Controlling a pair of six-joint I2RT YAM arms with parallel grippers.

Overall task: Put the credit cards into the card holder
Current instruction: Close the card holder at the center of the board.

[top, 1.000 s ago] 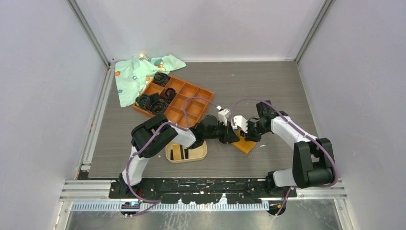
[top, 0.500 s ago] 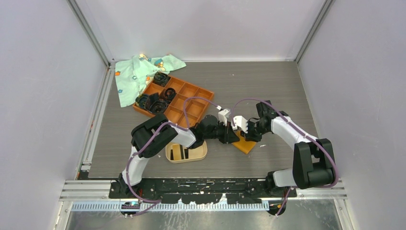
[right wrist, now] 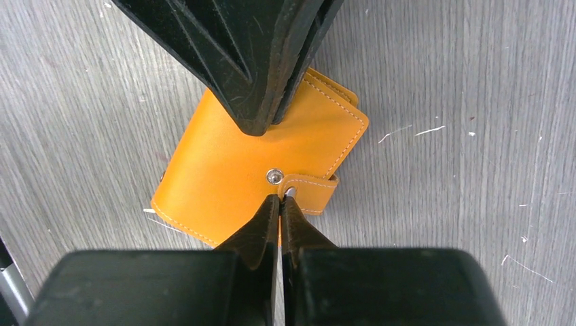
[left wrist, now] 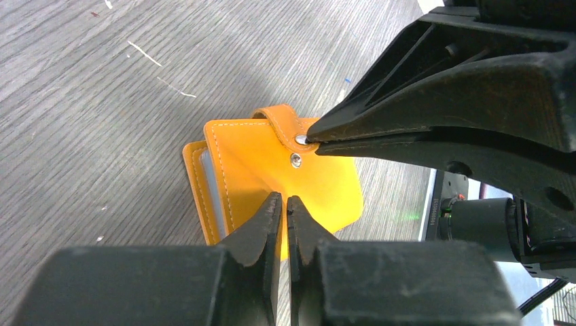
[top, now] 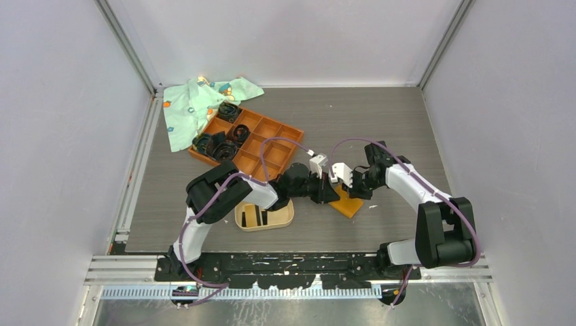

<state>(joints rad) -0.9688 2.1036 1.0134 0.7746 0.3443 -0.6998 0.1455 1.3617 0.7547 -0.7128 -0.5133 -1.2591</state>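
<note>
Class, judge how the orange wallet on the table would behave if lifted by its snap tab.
The orange wallet looks like stitched soft leather, so it would probably flex, not stay rigid. Its snap tab is undone, so the cover may swing open. Thin and flat on the table, it should slide rather than roll.

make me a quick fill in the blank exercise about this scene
1. The flat wallet lying on the table is ___ in colour.
2. The grid tray holds coiled bands that are ___.
3. By the robot's own sides, the beige tray lies to the ___ of the wallet.
4. The patterned cloth at the far left corner is light ___.
Missing words: orange; black; left; green.
</note>
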